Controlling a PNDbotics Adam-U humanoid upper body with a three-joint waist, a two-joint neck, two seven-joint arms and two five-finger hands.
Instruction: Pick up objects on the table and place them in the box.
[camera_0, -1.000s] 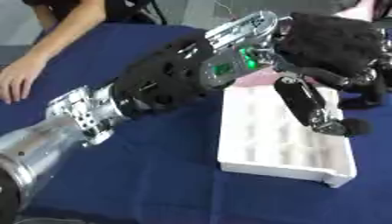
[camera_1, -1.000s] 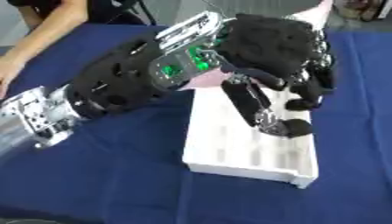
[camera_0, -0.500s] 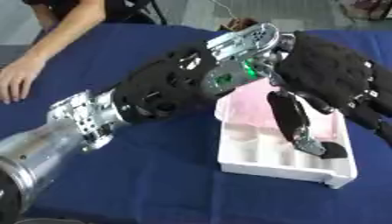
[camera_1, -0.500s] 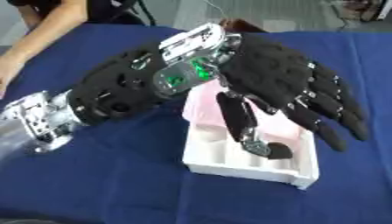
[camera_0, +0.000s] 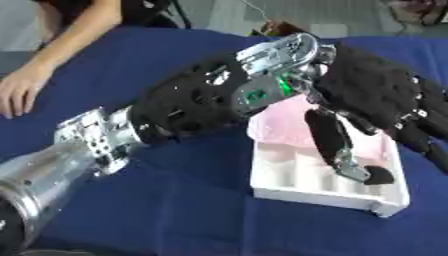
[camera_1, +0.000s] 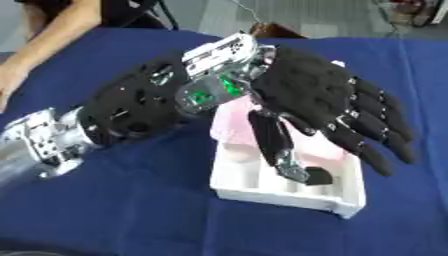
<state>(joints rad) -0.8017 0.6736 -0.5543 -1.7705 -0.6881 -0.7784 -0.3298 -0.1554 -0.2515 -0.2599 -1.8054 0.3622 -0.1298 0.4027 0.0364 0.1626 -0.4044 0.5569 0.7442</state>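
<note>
Blue-clothed table (camera_1: 105, 210) fills the room's foreground. On it, toward four o'clock, sits the white box (camera_1: 289, 192) with a pink thing (camera_1: 234, 129) lying in its far end. Above it the left hand (camera_1: 319, 97) hovers spread, fingers straight, thumb held well above the box. Lift straight up so nothing catches the pink thing.
</note>
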